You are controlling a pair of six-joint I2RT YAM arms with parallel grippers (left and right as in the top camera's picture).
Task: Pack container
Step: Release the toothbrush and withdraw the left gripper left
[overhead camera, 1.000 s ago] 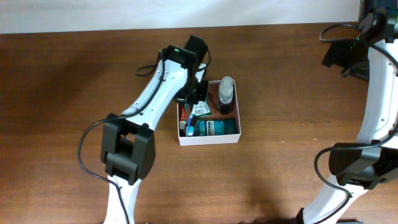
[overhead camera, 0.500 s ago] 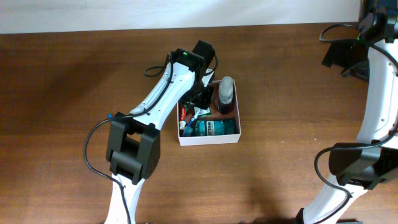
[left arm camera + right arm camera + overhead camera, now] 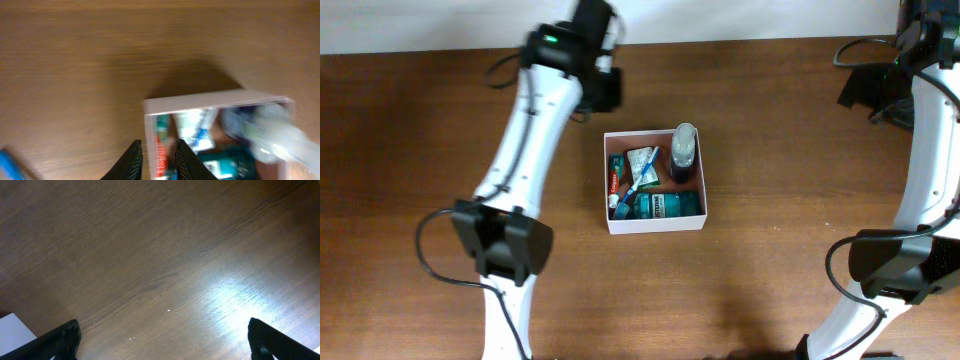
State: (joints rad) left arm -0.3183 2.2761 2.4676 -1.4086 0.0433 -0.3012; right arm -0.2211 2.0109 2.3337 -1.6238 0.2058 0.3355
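Container (image 3: 655, 224) stands at the centre of the bench (image 3: 420, 150), open top upward. Contents:
- grey-capped bottle (image 3: 684, 148) in the upper-right corner
- teal bottle (image 3: 667, 206) lying along the lower wall
- green-and-white packet (image 3: 640, 160) in the upper middle
- red tube (image 3: 614, 178) against the left wall

Left tool (image 3: 157, 162) hangs over the bench, up and left of the container. Its fingers are only narrowly parted and hold nothing; the wrist view is blurred. Right tool (image 3: 162, 340), at the far upper right of the overhead view, is spread wide and empty.

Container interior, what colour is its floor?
Reddish-pink, with white walls around it on the container; the overhead view shows it best.
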